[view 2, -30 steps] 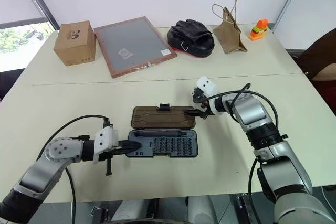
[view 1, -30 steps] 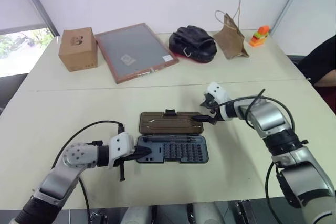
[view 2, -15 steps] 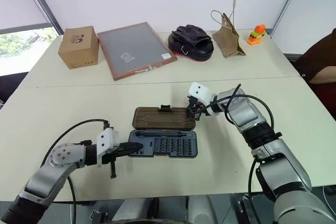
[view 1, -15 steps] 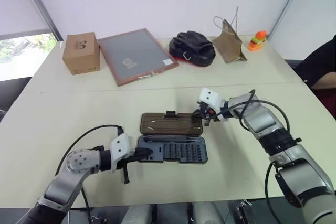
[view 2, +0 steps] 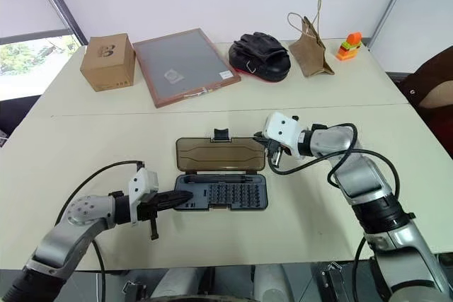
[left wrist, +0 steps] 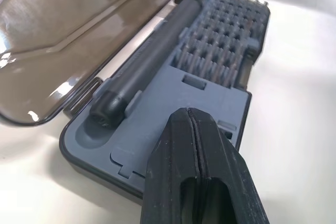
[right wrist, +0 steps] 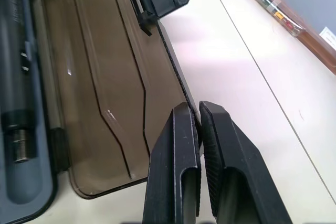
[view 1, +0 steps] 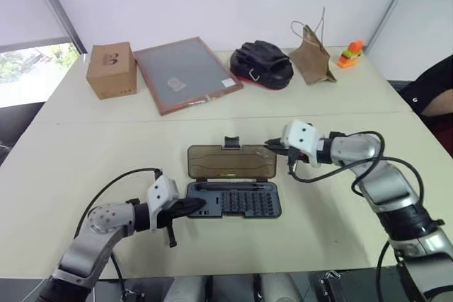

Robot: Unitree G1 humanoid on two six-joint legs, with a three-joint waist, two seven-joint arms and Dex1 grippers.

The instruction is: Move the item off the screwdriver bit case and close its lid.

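Screwdriver bit case (view 1: 244, 203): centre of frame, open, long axis left–right.
Lid (view 1: 230, 163): folded back above the case, hinged along the shared long edge.
Right gripper (view 1: 273, 148): nearly closed, apparently pinching the lid's upper-right edge, so the nearer arm.
Left gripper (view 1: 191, 207): fingers together, empty, tips on the case's left end.

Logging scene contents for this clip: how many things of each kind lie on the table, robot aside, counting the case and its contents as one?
Bit case: 1
Cardboard box: 1
Framed panel: 1
Black mitt: 1
Paper bag: 1
Orange toy: 1
Total: 6
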